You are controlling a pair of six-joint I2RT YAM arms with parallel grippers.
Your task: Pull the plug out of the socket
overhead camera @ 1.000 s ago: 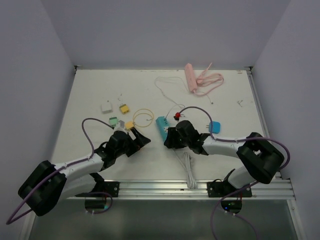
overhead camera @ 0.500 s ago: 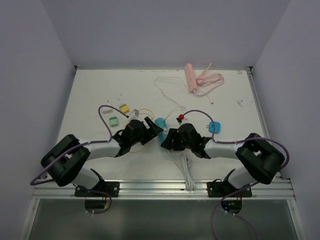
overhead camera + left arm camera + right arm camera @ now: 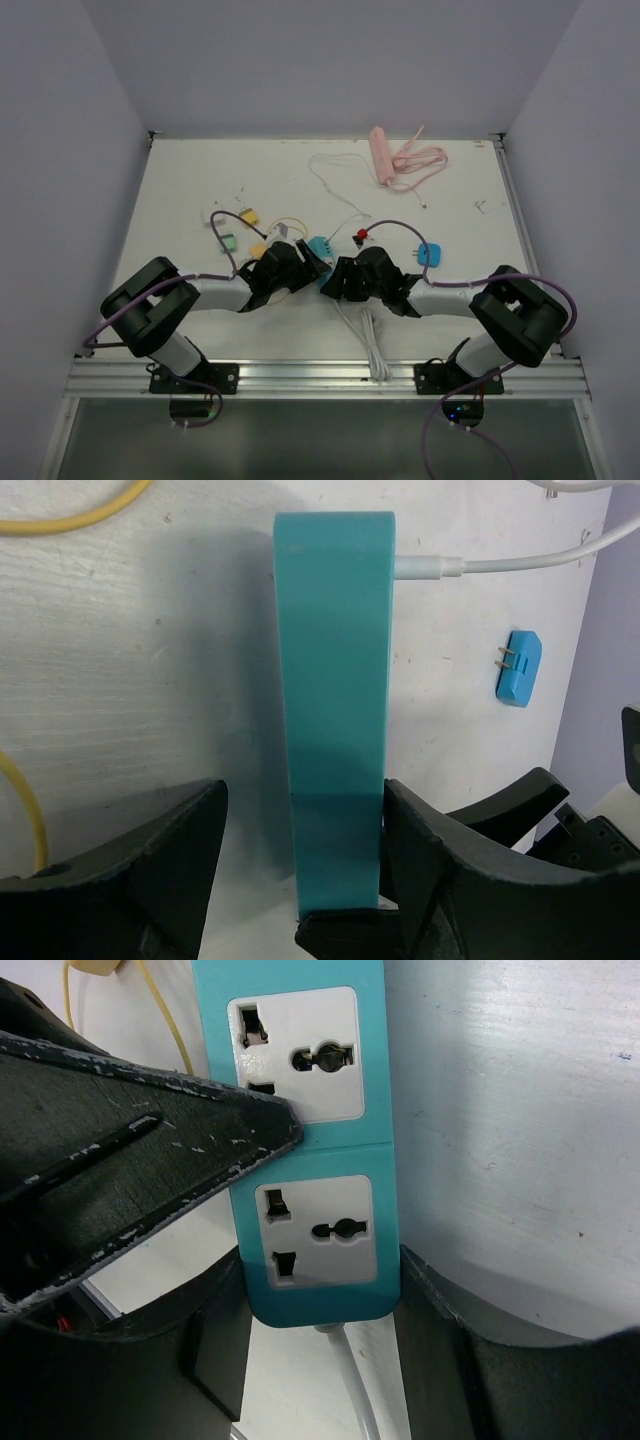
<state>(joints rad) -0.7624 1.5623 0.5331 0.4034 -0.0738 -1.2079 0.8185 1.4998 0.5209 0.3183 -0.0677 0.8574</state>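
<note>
While the right gripper point(image 3: 322, 1280) pinches the long teal plastic power strip point(image 3: 335, 630), the left gripper point(image 3: 300, 800), fingers spread around it, should grab it too.

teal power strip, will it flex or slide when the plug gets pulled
Likely stiff: the teal power strip is a straight moulded bar, so it shouldn't flex. Probably light and apt to slide or tip, since it is turned onto its narrow edge over the smooth table. The white cable looks limp and may drag it.
</note>
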